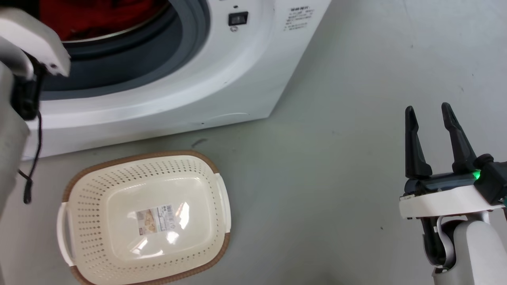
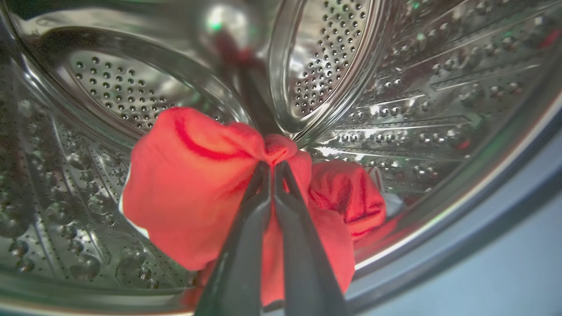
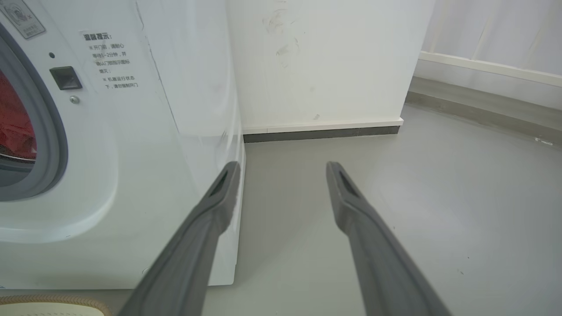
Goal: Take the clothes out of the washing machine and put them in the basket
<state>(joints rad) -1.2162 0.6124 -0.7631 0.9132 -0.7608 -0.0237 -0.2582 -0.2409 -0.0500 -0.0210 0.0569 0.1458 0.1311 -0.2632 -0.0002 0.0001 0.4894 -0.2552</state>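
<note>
Pinching the clothes [image 2: 193, 188] mid-frame inside the washing machine [image 1: 190, 79] with the left tool [image 2: 273, 166], clamped tight. Holding the right tool [image 1: 427, 109] spread wide, lower right. Chinese notice [image 3: 112, 61] upper left on the machine front. Paper label [image 1: 155, 219] in the basket [image 1: 89, 198], too small to read.

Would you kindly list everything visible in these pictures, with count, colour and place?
washing machine: one, white with grey door ring, behind the basket
drum: one, steel, inside the washing machine
clothes: number unclear, red, in the drum
basket: one, cream with brown rim, on the floor, no clothes inside
label: one, paper, basket's bottom
floor: one, grey, under everything
wall: one, white, beside the washing machine
left claw: one, dark, shut on the clothes
right claw: one, dark, open, above the floor
</note>
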